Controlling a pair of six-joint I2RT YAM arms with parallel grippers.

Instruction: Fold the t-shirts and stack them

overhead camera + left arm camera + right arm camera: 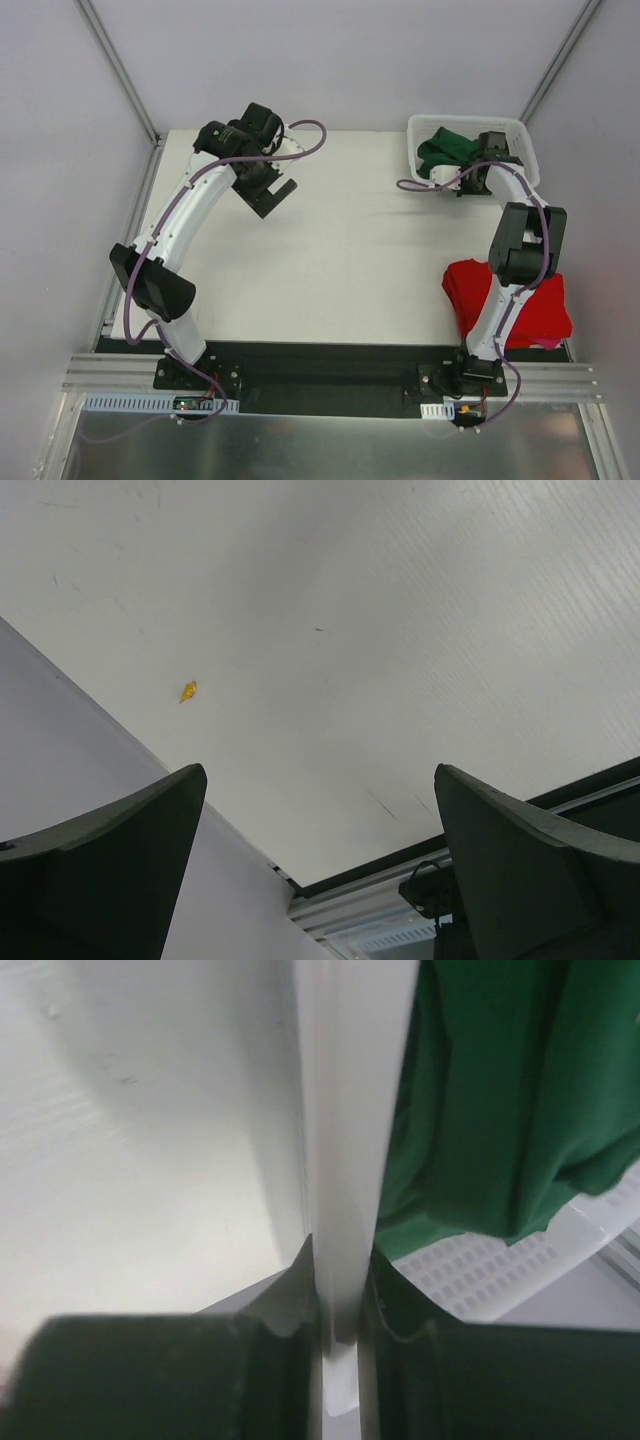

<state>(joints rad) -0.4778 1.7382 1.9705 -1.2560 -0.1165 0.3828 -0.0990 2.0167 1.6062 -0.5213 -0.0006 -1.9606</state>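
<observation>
I read this as the start of the 2nd shirt. The red t-shirt (pixel 540 315) lies in a compact, roughly squared heap at the near right of the counter (pixel 340 250), partly under my right arm; whether its fold is tidy I cannot tell from above. The green t-shirt (pixel 445 148) is not yet out: it sits bunched inside the white mesh basket (pixel 470 121) at the far right corner.

My right gripper (pixel 338 1260) is clenched on the basket's side wall, not on cloth. In the wrist view the white wall runs straight up between the 2 fingers, with bare counter on 1 side and green fabric on the other. My left gripper (pixel 272 195) hangs released, jaws wide, above the far left of the counter, holding nothing.

So the step in hand looks like handling the basket itself, probably to drag or tip it so the shirt can be reached. The next move calls for a steady pull or tilt without the thin wall slipping from the grip. If I want the cloth instead, I must let go, shift inward over the rim, and pinch green fabric alone.
</observation>
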